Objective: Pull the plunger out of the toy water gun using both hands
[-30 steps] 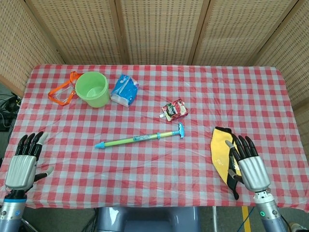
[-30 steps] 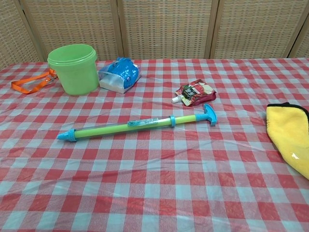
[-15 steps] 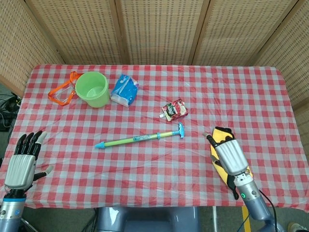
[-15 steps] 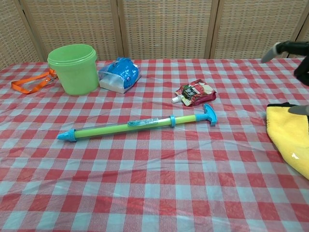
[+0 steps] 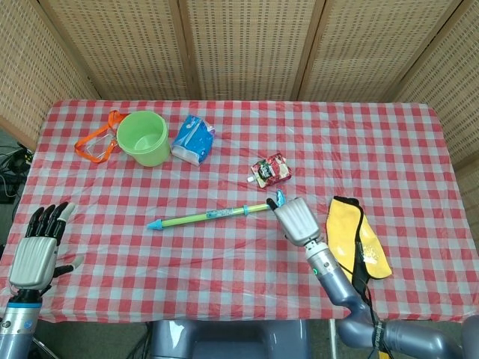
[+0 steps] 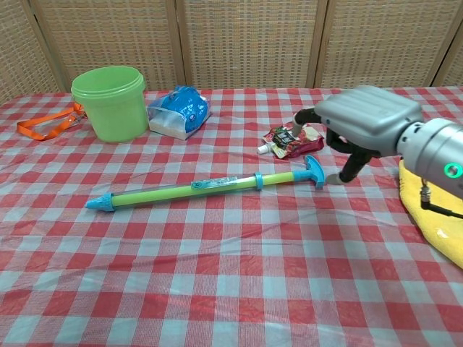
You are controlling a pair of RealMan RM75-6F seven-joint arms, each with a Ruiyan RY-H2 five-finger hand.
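1. right hand (image 6: 347, 137), smooth grey metal back with black fingers, poised just above and beside the blue t-shaped plunger handle (image 6: 314, 170) of the toy water gun; fingers spread and curved downward, nothing gripped.
2. one dark fingertip (image 6: 344, 176) hovering above the cloth just right of the handle; contact with the handle itself impossible to tell.
3. seen from the head view, same right hand (image 5: 297, 220) covering part of the handle end, forearm running back toward the near table edge.
4. long thin plastic toy water gun (image 6: 195, 188), lime-green tube with a blue collar and blue nozzle tip, lying flat on the table and stretching away to the left of the right hand, nozzle end farthest from it; a short stretch of plunger rod showing between collar and handle.
5. left hand (image 5: 36, 254), same grey-and-black build, held at the near left table edge, well apart from the gun, fingers straight and apart, holding nothing.
6. glossy red crinkled foil snack pouch (image 6: 291, 137) with a white spout, just behind the right hand.
7. soft yellow cloth (image 6: 436, 202) with a black edge, to the right of the right hand.
8. round lime-green plastic bucket (image 6: 111, 101), blue-and-white soft tissue pack (image 6: 179, 110) and orange strap (image 6: 48, 123), far left and beyond, well apart from both hands.
9. red-and-white checked tablecloth (image 6: 217, 289), slightly wrinkled, under everything.
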